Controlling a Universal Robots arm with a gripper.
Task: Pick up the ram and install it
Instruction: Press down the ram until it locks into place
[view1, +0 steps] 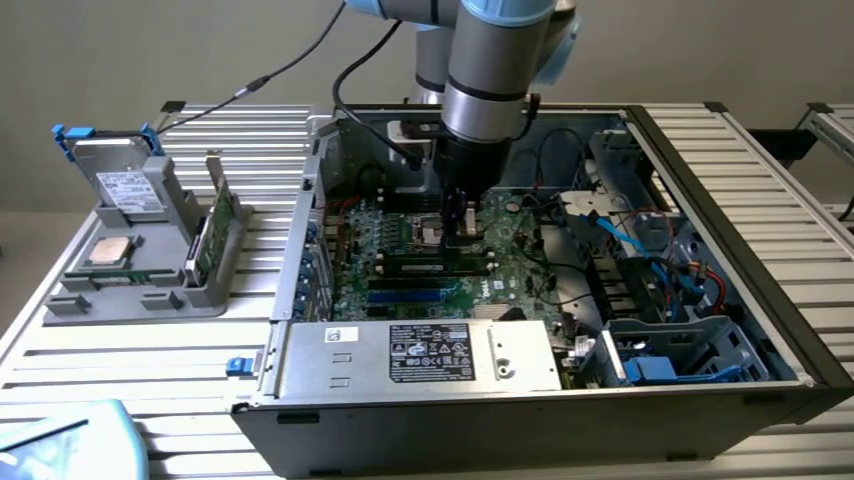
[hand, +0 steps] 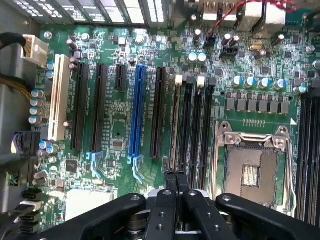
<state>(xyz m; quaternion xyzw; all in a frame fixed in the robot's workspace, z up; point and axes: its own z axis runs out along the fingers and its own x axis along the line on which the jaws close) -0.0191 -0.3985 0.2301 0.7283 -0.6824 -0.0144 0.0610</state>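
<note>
The ram (view1: 430, 265) is a long dark stick standing in a memory slot on the green motherboard (view1: 400, 240), between the blue slots and the processor socket (view1: 430, 230). In the wrist view the ram (hand: 175, 125) shows as a thin pale-edged line in the slot closest to the black expansion slots. My gripper (view1: 465, 228) hangs inside the computer case over the middle part of the stick. Its black fingertips (hand: 171, 176) are pressed together just there, so the gripper (hand: 176, 176) is shut. Whether the tips touch the stick cannot be told.
The open case's walls (view1: 747, 250) surround the arm. A silver power supply (view1: 420, 355) and blue cables (view1: 641, 235) lie nearby. Outside, at the exterior view's left, a grey rack (view1: 120, 300) holds a hard drive (view1: 127, 185), a square silver chip (view1: 110, 252) and a green board (view1: 220, 235).
</note>
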